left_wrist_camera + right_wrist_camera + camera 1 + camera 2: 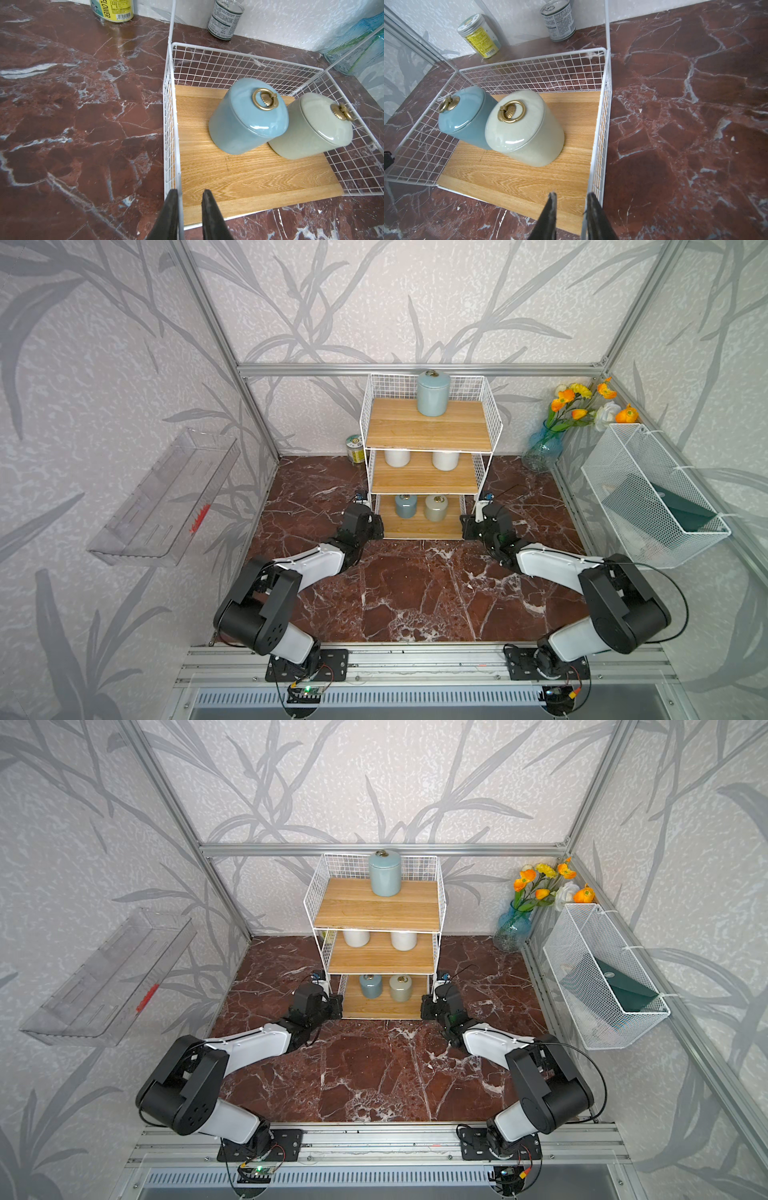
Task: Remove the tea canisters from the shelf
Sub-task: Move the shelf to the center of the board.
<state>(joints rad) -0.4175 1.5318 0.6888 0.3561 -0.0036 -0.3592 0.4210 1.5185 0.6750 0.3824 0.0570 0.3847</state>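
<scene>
The shelf [428, 429] stands at the back of the marble floor. A blue-grey tea canister [433, 393] is on its top board and two off-white ones [397, 458] [445, 460] are on the middle board. A blue-grey one [247, 118] and a beige one [525, 128] stand side by side on the bottom board. My left gripper [190, 191] is at the bottom tier's front left corner, its jaws narrowed round the white wire post. My right gripper [571, 194] is shut round the front right post in the same way. No canister is in either gripper.
A green-and-yellow labelled tin [354, 446] and a grey labelled can [225, 20] stand by the back wall behind the shelf. A blue glass vase of flowers [540, 448] fills the back right corner. A white mesh basket [652, 493] and a clear tray [166, 497] hang on the side walls.
</scene>
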